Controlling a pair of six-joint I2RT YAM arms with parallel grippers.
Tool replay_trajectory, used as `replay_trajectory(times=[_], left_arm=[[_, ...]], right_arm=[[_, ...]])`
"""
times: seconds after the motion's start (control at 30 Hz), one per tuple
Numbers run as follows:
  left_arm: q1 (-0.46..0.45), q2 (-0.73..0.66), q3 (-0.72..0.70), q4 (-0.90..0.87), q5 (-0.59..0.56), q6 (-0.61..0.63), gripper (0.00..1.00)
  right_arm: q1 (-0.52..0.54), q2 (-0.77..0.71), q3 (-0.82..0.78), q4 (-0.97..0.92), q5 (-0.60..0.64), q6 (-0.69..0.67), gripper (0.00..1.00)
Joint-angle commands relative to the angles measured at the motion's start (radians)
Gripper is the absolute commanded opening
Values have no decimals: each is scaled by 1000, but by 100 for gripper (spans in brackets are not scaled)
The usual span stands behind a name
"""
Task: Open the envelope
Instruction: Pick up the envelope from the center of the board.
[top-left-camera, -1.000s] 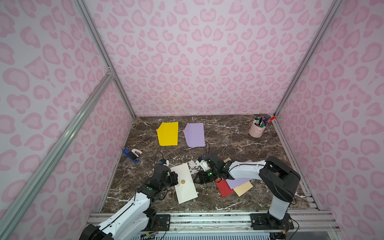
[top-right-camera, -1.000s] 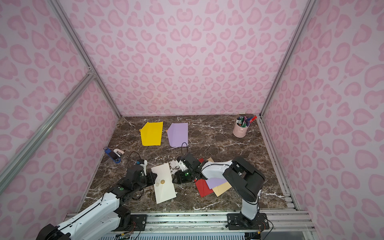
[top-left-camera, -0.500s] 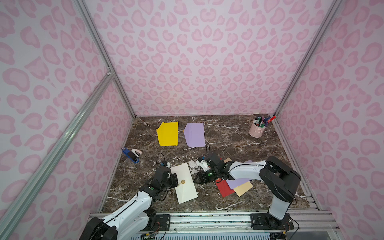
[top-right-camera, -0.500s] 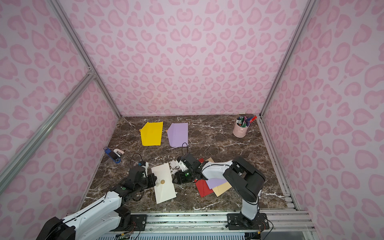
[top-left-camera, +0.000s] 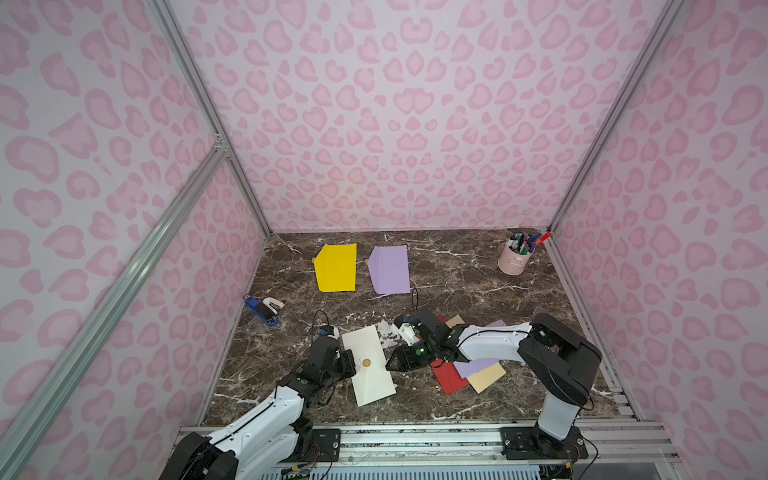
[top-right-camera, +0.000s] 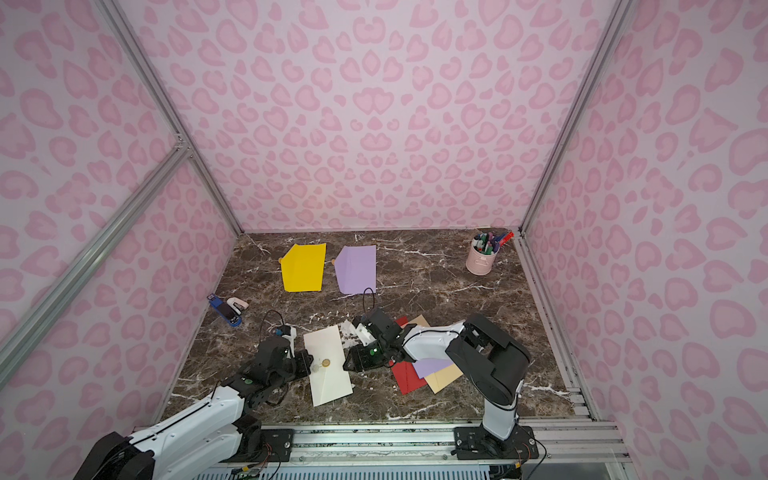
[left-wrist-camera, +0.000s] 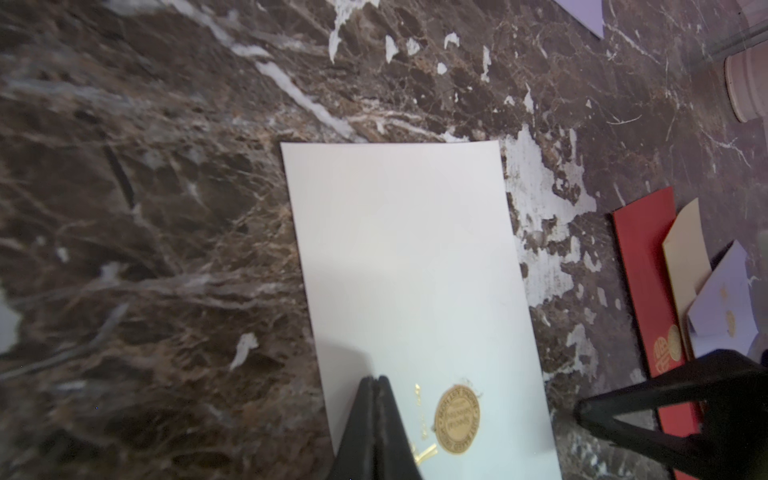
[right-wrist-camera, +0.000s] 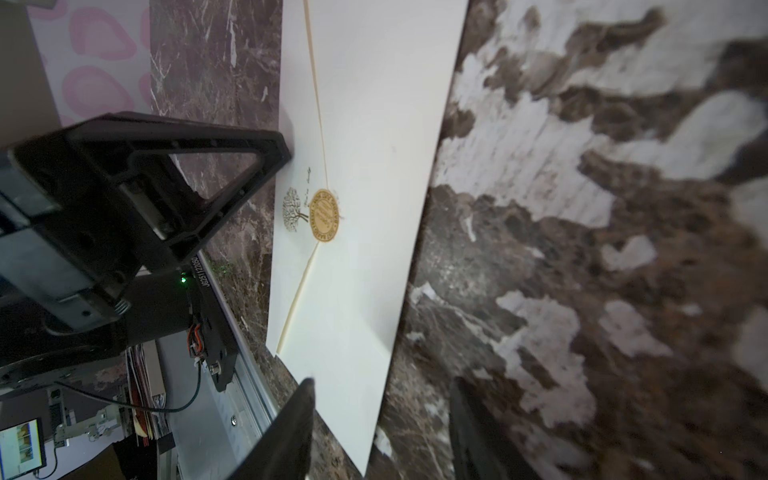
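Note:
The white envelope (top-left-camera: 372, 374) (top-right-camera: 330, 380) lies flat at the front middle of the marble table, its flap held down by a round gold seal (top-left-camera: 366, 363) (left-wrist-camera: 457, 417) (right-wrist-camera: 325, 215). My left gripper (top-left-camera: 352, 365) (top-right-camera: 309, 361) (left-wrist-camera: 375, 380) is shut, with nothing between its fingers. Its tip rests on the envelope's left edge beside the seal. My right gripper (top-left-camera: 390, 363) (top-right-camera: 348, 363) (right-wrist-camera: 382, 382) stands open low at the envelope's right edge. One finger is over the paper and the other over bare table.
A pile of red, lilac and tan envelopes (top-left-camera: 469, 372) lies under the right arm. A yellow envelope (top-left-camera: 336, 268) and a purple one (top-left-camera: 390, 270) lie farther back. A pink pen cup (top-left-camera: 515, 259) stands at the back right, and a blue stapler (top-left-camera: 262, 309) by the left wall.
The left arm has shifted slightly toward the front, its shut tip staying at the envelope's left edge. The envelope and the right arm have not moved.

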Motion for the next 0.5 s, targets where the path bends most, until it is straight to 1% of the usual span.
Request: replay_trajectory(times=[0.0,0.3,0.47], left_arm=[[0,3,-19,-44,-5,-15,4],[0,-26,-27,-60,-9,-18,4],[0,-28,-29,-56,-7,-17,4]], right_arm=[[1,15,-15,43,-41,45,53],[0,48,-23,135,-110,102,54],[-4,57,-28,166,-126,123,54]])
